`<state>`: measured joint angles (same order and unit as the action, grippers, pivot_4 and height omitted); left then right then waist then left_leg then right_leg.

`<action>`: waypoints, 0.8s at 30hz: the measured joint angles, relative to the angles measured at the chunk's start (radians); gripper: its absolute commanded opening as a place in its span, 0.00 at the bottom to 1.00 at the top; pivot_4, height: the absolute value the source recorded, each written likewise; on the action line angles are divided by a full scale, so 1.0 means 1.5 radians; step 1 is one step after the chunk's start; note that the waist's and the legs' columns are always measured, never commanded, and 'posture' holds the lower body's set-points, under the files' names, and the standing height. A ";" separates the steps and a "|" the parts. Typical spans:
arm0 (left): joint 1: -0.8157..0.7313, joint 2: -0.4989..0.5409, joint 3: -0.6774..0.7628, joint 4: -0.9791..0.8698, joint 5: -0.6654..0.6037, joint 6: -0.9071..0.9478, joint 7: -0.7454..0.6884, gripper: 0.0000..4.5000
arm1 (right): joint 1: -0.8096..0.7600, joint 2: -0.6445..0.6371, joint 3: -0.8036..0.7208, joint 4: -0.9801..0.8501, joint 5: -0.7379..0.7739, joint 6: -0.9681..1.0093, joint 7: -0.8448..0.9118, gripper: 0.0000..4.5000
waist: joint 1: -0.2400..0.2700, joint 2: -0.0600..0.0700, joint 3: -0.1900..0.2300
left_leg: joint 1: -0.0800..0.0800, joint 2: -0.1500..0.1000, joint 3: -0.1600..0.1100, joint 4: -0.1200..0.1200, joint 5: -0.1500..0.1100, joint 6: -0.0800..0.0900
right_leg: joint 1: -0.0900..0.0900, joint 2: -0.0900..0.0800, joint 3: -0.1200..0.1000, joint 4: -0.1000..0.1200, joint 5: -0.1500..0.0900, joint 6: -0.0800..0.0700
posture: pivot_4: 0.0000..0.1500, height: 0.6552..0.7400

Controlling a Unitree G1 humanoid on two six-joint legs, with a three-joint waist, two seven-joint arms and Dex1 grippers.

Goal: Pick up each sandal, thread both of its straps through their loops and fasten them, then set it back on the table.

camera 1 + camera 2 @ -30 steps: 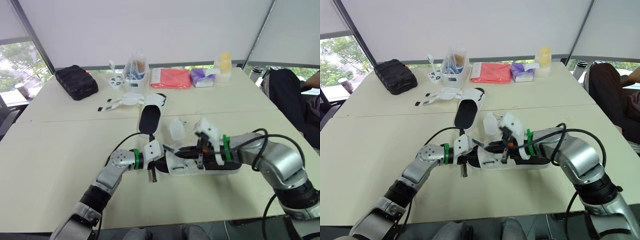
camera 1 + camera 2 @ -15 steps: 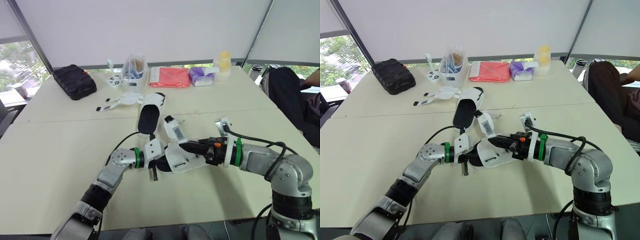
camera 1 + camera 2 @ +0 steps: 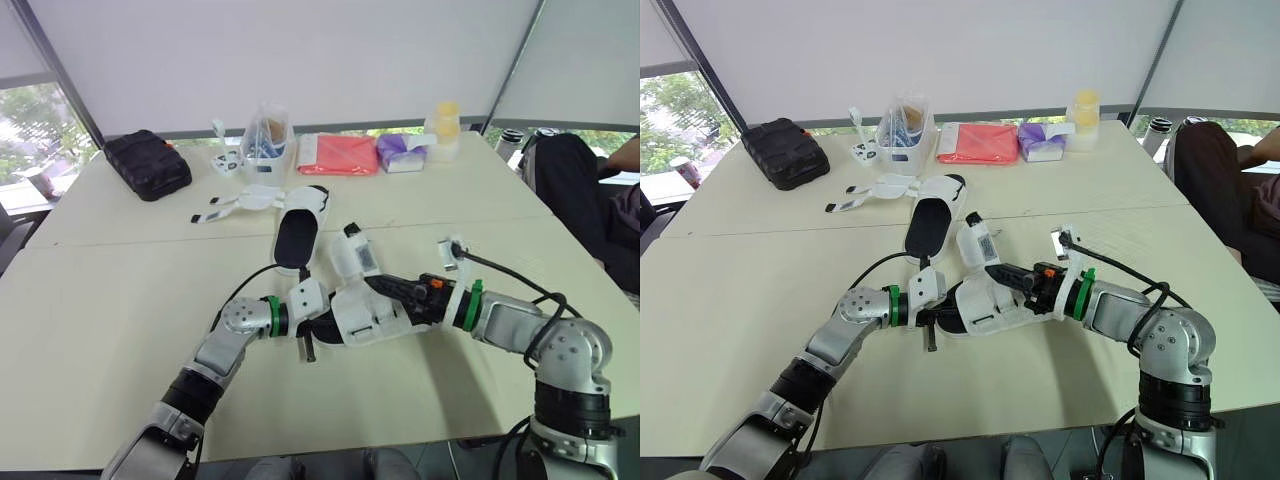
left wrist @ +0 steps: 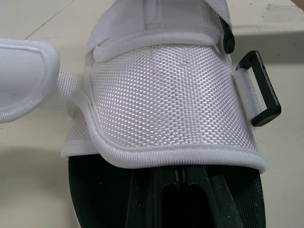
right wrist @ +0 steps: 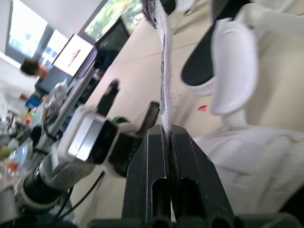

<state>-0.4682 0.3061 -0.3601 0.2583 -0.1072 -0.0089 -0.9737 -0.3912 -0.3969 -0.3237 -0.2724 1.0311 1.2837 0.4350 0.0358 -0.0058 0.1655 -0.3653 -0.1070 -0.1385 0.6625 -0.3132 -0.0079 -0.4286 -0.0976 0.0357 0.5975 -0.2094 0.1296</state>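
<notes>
The white woven sandal with a black insole (image 3: 368,318) sits low at the front middle of the pale counter (image 3: 100,290), between the two hands; whether its sole lies flat on the top or is raised a little I cannot tell; the right hand (image 3: 373,282) reaches in from the right with its two black fingers (image 5: 152,175) pressed tight on a white strap (image 3: 352,256) of that sandal, the strap standing up from the upper and seen edge-on in the nip in the right wrist view; the left hand (image 4: 178,178) is at the sandal's left end, set in over the black insole beneath the white upper (how far open it is cannot be told); a black rectangular loop (image 4: 259,90) hangs on a short white tab at the side of the upper; a second white sandal (image 3: 300,235) lies just beyond, insole up, its straps spread open toward the robot's left; along the far edge stand a black padded case (image 3: 150,162), a clear plastic tub (image 3: 268,140), a flat red packet (image 3: 338,155), a purple tissue pack (image 3: 400,152) and a yellow-capped bottle (image 3: 447,125); a person in dark clothes (image 3: 590,190) sits at the counter's right side.
</notes>
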 measured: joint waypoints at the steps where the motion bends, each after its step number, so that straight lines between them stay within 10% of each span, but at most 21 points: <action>1: 0.000 0.000 0.000 0.000 0.000 0.000 0.001 0.00 | 0.000 0.000 0.000 0.001 0.000 -0.001 -0.005 0.06 | 0.000 0.000 0.000 | 0.000 0.000 0.000 0.000 0.000 0.000 | 0.000 0.000 0.000 0.000 0.000 0.000 | 1.00 1.00; 8: 0.002 -0.001 0.000 0.000 0.000 0.000 0.002 0.00 | -0.017 -0.011 0.012 0.007 -0.006 -0.032 -0.026 0.75 | -0.001 0.001 -0.001 | 0.000 0.000 0.000 0.000 0.000 0.000 | 0.000 0.000 0.000 0.000 0.000 0.000 | 1.00 1.00; 24: 0.000 -0.005 0.001 0.007 0.000 0.000 0.007 0.00 | -0.220 -0.173 0.297 0.217 -0.260 -0.168 0.219 0.75 | -0.004 0.001 -0.001 | 0.001 0.000 0.001 0.000 0.000 0.000 | 0.001 0.000 0.000 0.000 0.000 0.000 | 1.00 1.00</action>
<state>-0.4682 0.2991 -0.3592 0.2682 -0.1072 -0.0093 -0.9628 -0.7215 -0.6562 0.1215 0.0528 0.6412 1.0320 0.7636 0.0300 -0.0036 0.1640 -0.3630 -0.1072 -0.1377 0.6629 -0.3129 -0.0081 -0.4265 -0.0975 0.0356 0.5977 -0.2094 0.1296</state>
